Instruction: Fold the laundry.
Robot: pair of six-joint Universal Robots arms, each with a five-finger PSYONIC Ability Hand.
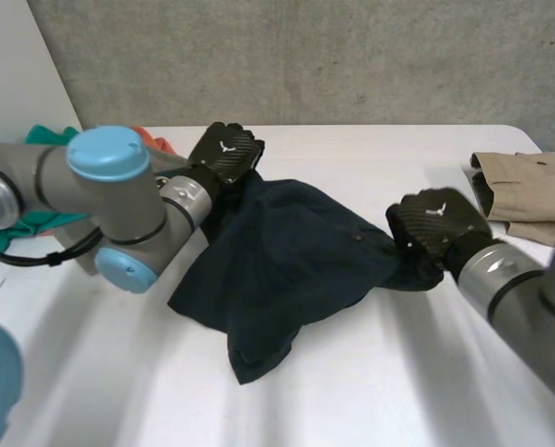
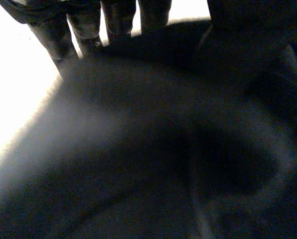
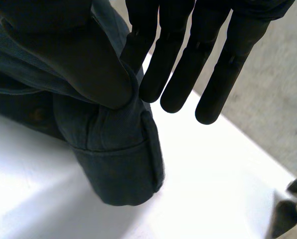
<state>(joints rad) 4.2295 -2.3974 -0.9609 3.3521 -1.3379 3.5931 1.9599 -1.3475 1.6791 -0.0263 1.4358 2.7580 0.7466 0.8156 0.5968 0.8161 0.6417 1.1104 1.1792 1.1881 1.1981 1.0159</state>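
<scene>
Pinched at a hemmed end between thumb and finger of right hand point(image 1: 438, 222), gripped at opposite corner by left hand point(image 1: 226, 151): dark navy cloth garment point(image 1: 287, 270), sagging onto white tabletop point(image 1: 426, 391) between.

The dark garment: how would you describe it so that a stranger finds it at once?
On the white table, look at the middle. The dark navy garment stretches between the left hand and the right hand. Only it is dark; its neighbours are a tan garment and a teal cloth.
</scene>
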